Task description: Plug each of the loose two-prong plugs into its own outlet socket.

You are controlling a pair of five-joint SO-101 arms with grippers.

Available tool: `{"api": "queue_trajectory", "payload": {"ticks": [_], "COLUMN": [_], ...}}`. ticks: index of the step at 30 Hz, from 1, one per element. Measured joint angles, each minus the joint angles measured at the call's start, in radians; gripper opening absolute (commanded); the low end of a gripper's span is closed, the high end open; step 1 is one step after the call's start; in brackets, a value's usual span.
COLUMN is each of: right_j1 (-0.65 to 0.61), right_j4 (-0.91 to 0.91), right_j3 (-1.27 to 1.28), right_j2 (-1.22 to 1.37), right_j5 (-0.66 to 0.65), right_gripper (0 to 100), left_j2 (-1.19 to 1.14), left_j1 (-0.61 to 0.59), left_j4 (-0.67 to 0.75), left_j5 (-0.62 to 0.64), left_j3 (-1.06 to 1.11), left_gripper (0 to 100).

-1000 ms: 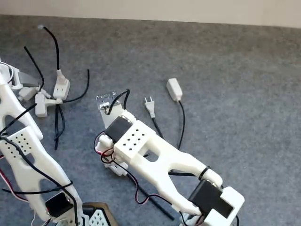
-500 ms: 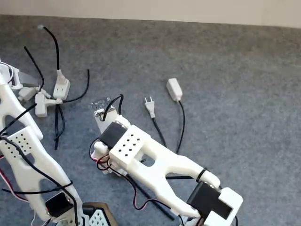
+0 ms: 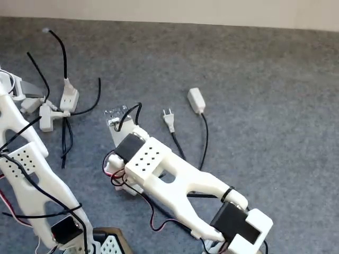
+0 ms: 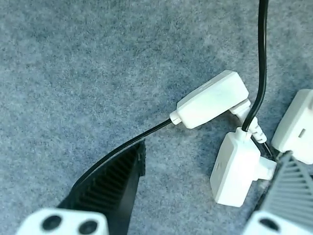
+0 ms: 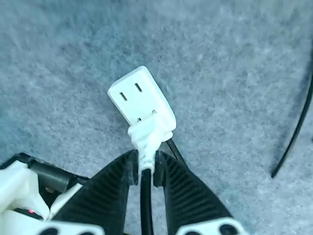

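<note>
It looked like a robotics test setup, not a lived-in room. Two white printed arms [image 3: 175, 180] [image 3: 26, 180] with bare red and black wiring [image 3: 139, 197] stood on a grey, felt-covered surface [image 3: 265, 106]. Sockets [image 3: 196, 99] on short loose cords lay scattered below a plain pale wall [image 3: 212, 10].

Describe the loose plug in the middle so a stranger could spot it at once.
On the grey carpet, look mid-table, between the right gripper and a white socket block. The plug lies there alone on a black cord. Unlike the block, it shows two bare metal prongs, and nothing grips it.
</note>
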State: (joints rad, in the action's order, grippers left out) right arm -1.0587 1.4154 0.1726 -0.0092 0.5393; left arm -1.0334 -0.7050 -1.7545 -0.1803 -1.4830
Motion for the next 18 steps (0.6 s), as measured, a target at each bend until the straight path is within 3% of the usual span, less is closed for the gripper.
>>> {"api": "queue_trajectory", "payload": {"ticks": [18], "right_j1": [0.006], "right_j4": [-0.124], "right_j3": [0.086], "right_j2": [0.155], "right_j5": [-0.005], "right_gripper": [3.8], "left_j2": [-0.002], "left_j1": [-0.002], "left_j4": [-0.003], "left_j5": [-0.003], "left_j3": [0.000], "left_gripper": [40]}}
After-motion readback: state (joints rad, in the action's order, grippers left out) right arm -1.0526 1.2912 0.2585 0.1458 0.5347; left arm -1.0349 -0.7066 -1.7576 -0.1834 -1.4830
